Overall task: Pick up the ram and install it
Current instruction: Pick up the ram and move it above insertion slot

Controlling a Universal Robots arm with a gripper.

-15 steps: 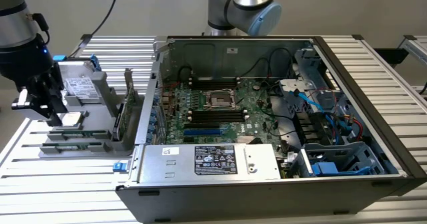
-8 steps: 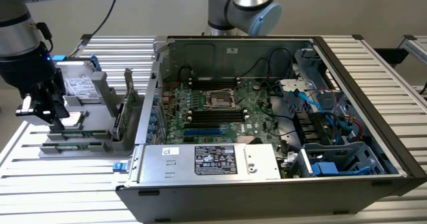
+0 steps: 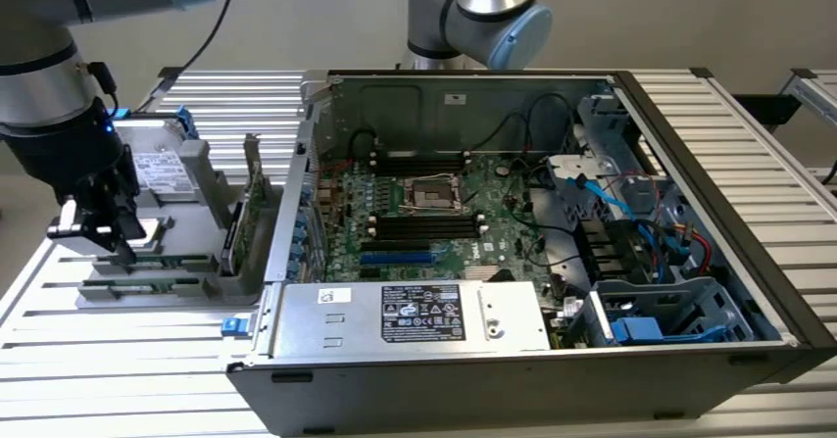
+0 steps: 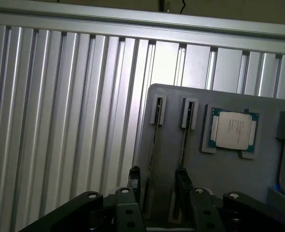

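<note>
Soft, even light from overhead fills the exterior view. It leaves the slatted table (image 3: 746, 105) pale and bright, while the inside of the computer case (image 3: 523, 384) sinks into shade under its walls. A small blue lamp (image 3: 110, 115) glows on the arm (image 3: 53, 95), whose nearest casing looks soft. The wrist view is dimmer and greyer: glare streaks run along the slats, the processor (image 4: 232, 129) lid shines pale, and the gripper (image 4: 157, 180) sits in near-black shadow.

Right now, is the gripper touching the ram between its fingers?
Apart. The wrist view shows the ram edge-on between the open gripper's fingers, with bare grey tray visible on either side of it.
</note>
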